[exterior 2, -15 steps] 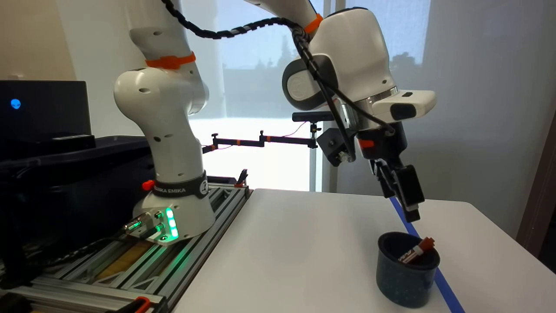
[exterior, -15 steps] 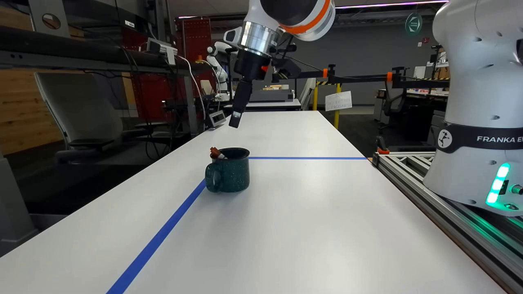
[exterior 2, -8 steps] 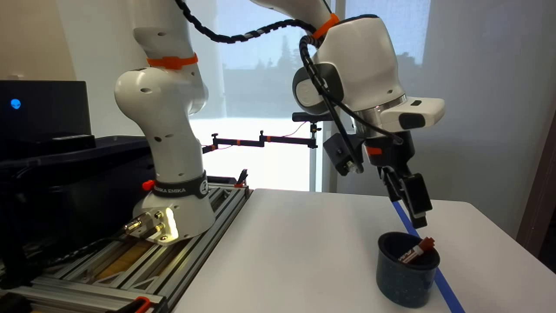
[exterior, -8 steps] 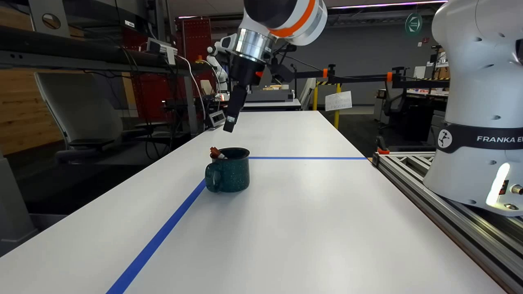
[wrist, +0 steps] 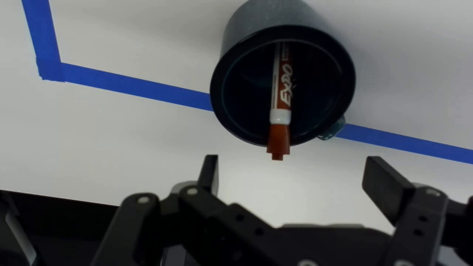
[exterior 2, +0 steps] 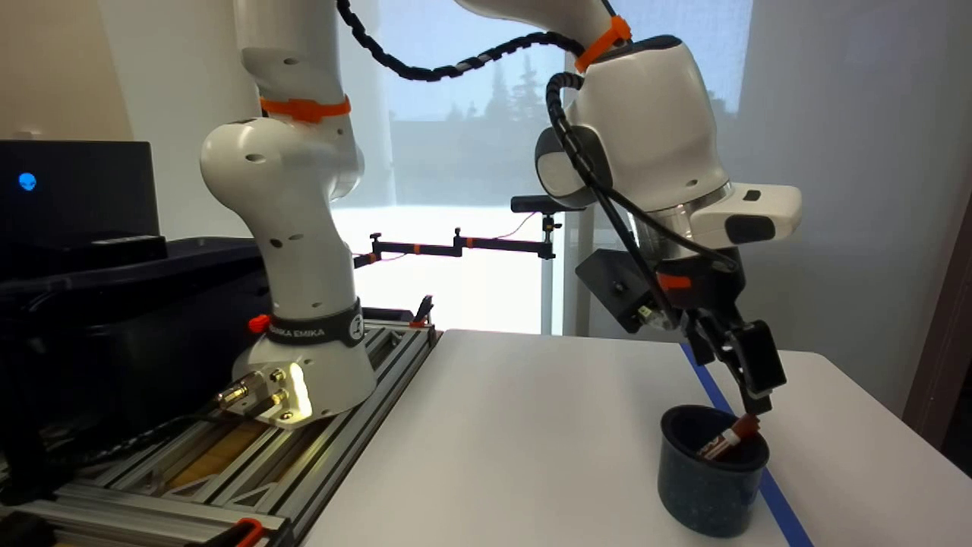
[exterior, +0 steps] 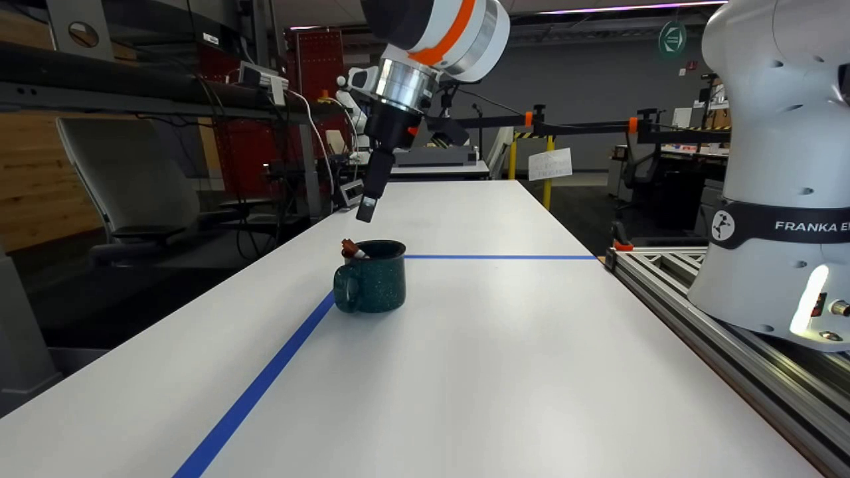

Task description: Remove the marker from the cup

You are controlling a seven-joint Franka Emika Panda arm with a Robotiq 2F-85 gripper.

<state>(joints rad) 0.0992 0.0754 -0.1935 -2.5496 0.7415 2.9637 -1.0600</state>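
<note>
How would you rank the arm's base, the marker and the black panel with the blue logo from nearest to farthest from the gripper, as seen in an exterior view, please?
1. Marker: leaning in the cup, below the gripper.
2. Arm's base: in the picture's left half.
3. Black panel: at the picture's left edge.

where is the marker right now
In the wrist view, the marker is tilted inside the cup, a little right of the picture's centre, with its reddish cap poking out on the side nearest the open gripper.
</note>
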